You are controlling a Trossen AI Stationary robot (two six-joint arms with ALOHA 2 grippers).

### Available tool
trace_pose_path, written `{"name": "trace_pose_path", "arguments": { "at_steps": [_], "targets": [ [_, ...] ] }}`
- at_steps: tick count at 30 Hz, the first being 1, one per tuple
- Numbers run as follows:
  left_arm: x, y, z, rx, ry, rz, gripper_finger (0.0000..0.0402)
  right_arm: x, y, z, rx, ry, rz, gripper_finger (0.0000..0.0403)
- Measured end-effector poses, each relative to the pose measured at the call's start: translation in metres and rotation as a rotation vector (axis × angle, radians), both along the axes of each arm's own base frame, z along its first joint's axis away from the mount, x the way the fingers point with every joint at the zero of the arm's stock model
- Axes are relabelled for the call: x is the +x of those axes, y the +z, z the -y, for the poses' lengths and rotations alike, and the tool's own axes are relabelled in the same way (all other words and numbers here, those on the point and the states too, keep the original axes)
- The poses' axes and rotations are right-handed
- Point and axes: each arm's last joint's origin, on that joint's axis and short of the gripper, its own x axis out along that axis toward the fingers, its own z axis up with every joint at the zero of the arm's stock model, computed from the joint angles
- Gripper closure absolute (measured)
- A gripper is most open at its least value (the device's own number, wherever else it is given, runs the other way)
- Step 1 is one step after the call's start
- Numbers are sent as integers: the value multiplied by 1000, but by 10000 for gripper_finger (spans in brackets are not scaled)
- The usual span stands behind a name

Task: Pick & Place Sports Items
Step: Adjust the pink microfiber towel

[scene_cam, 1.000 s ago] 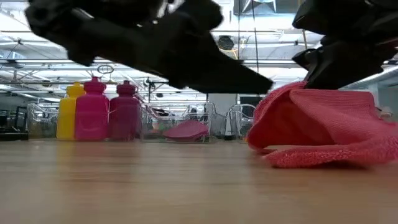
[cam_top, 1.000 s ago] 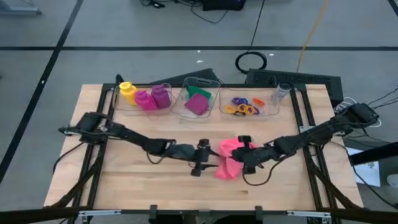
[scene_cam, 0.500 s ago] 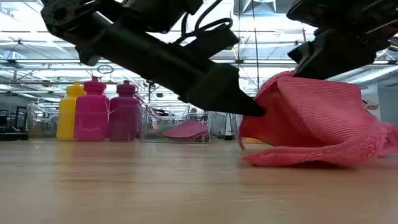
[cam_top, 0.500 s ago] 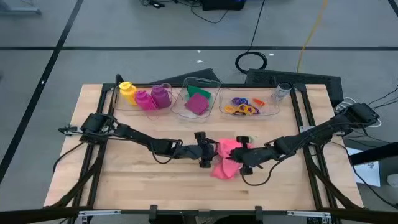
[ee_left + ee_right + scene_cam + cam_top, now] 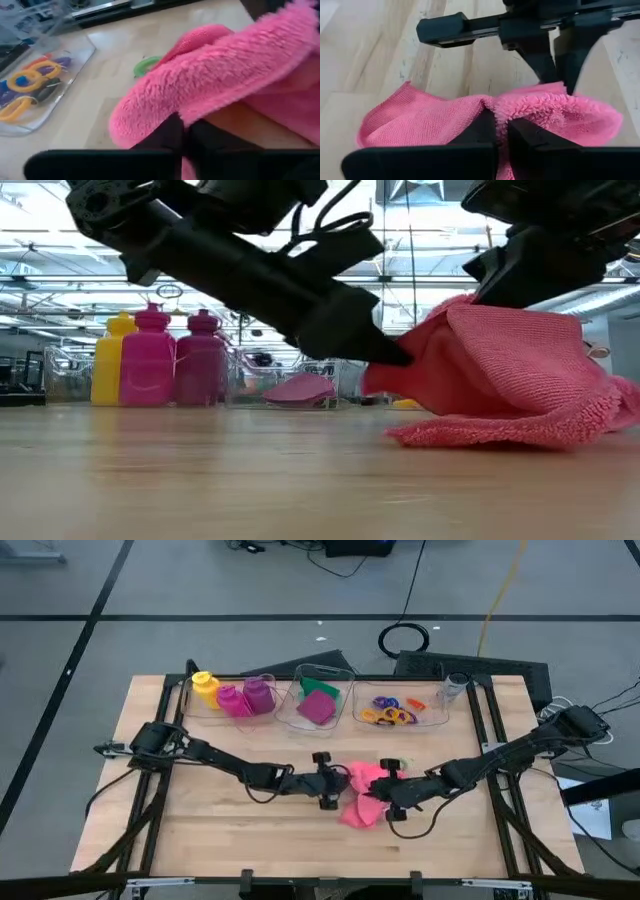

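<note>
A pink cloth [image 5: 362, 795] lies bunched at the table's middle, its lower edge on the wood [image 5: 490, 436]. My left gripper [image 5: 338, 783] reaches in from the table's left and is shut on the cloth's left side [image 5: 184, 132]. From the right, my right gripper [image 5: 388, 790] is shut on the cloth's raised top [image 5: 502, 127]. In the right wrist view my left gripper [image 5: 555, 65] shows just beyond the cloth. The yellow, magenta and purple bottles [image 5: 232, 696] stand in the far-left clear bin. My left gripper pinches the cloth's fluffy left edge [image 5: 160, 107] between its two fingers, slanting down from the table's left. That end is drawn to a point [image 5: 385, 372] clear of the wood. My right gripper pinches a bunched fold at the cloth's top [image 5: 522, 107], slanting down from the table's right. The cloth hangs below the fingers and its bottom edge [image 5: 470, 438] rests on the table.
Three clear bins stand along the far edge: bottles at the left, green and magenta bean bags in the middle, coloured rings [image 5: 393, 710] at the right. A green ring [image 5: 146, 65] lies loose on the wood beyond the pink cloth. The near half of the table [image 5: 250, 840] is bare wood.
My left gripper has swung toward the pink cloth, tipped further down and taken hold of its left edge. That edge has been drawn out to a point toward the table's left. The rest of the cloth stays under my right gripper, which has kept still.
</note>
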Motion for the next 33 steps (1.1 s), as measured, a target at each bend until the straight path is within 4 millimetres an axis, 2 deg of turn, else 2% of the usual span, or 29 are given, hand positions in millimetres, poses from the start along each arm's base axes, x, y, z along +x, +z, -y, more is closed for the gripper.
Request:
{"name": "trace_pose_path", "arguments": {
  "at_steps": [4,10,14,18,27,30,33],
  "targets": [
    [-4,5,1,13,-45,-50,392,0,0,0,-17,19,-4,403],
    [-21,31,-2,-47,-66,-152,399,3,1,1,16,96,-7,389],
    [-32,52,-5,-153,-113,-172,400,8,3,8,64,133,10,351],
    [-40,63,-4,-224,-178,-206,400,15,8,17,92,173,61,298],
    [-46,63,-2,-282,-216,-272,401,30,19,40,46,155,205,188],
    [-44,64,-8,-309,-155,-252,401,35,21,37,40,166,266,168],
    [-41,66,-14,-336,-118,-221,401,38,14,28,-8,167,281,156]
  ]
}}
